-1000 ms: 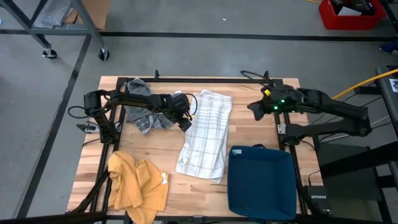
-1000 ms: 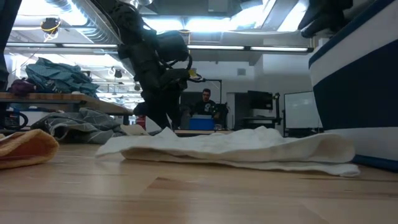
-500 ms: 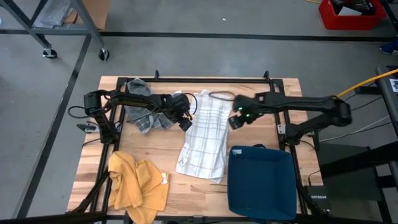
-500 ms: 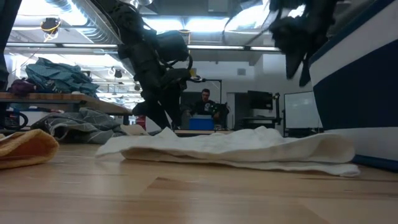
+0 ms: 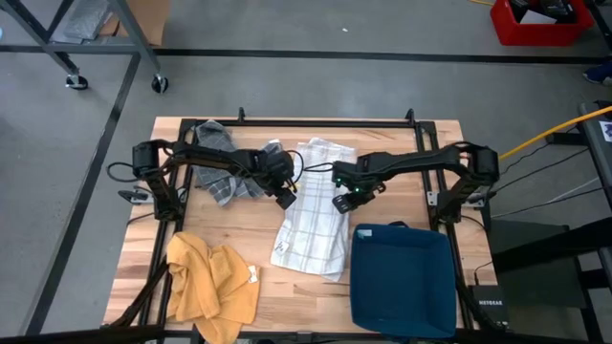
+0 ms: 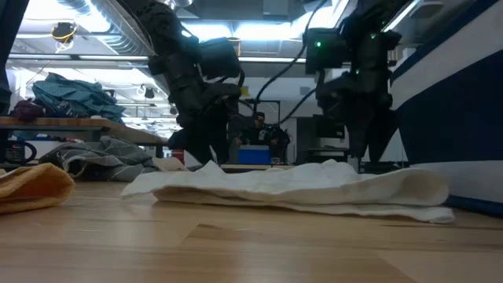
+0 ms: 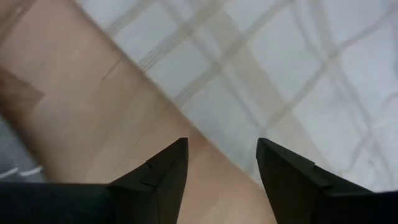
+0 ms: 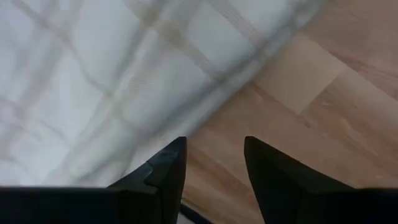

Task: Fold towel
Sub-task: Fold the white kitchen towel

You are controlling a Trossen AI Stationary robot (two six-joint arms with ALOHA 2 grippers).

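Since a second ago the right tool (image 5: 344, 199) has swung in from the surface's right edge to the towel's (image 5: 316, 205) right side, while the left tool (image 5: 285, 196) has kept its place at the towel's left side. That towel lies mid-surface (image 5: 382, 143), long axis running front to back, just left of a blue bin (image 5: 402, 277). Both tools flank its far half, fingers spread, holding nothing, equally near, each over a long edge.
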